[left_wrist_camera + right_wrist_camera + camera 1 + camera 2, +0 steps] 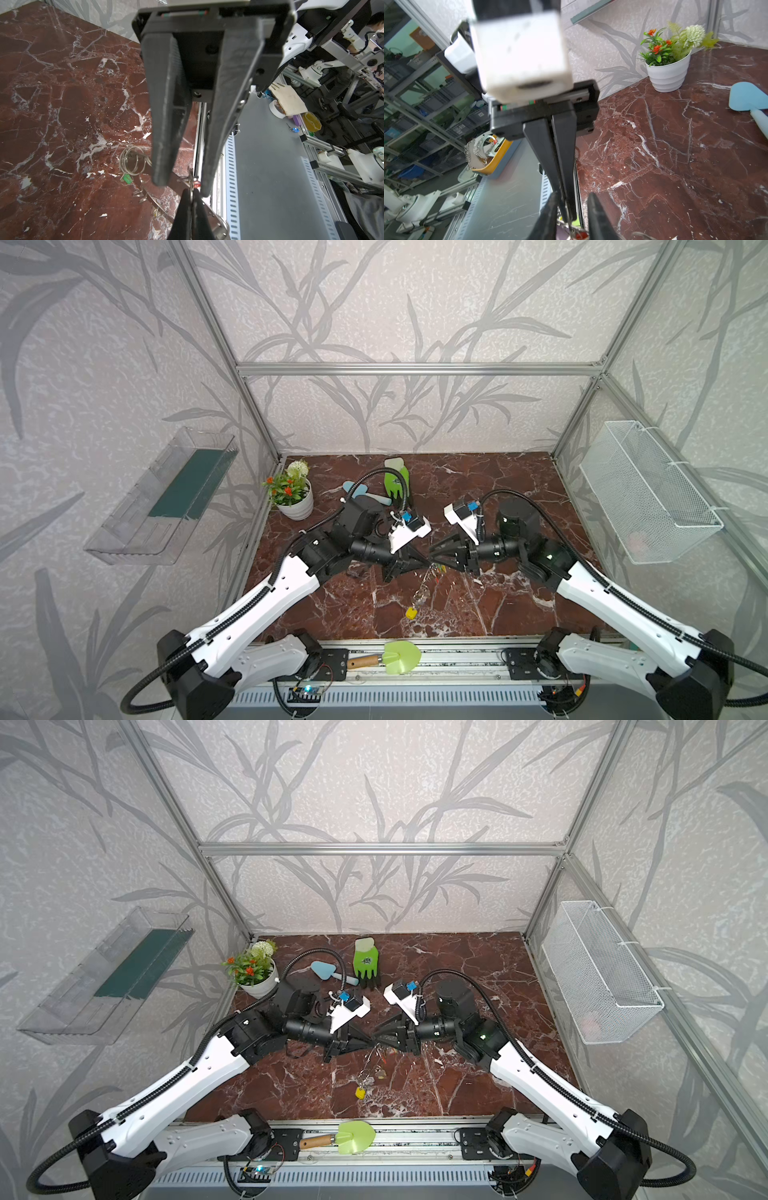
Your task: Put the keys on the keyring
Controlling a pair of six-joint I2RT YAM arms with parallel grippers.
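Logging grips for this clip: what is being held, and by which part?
The left gripper is shut on a small split ring at the rim of the keyring, which hangs below. The right gripper stands open around it, holding nothing.

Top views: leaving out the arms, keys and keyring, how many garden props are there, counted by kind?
Hand trowels: 2 (light blue plastic trowel; lime green trowel with wooden handle)
Gardening gloves: 1 (green and black fabric glove)
Potted plants: 1 (artificial flowers in a white ribbed pot)
Total: 4
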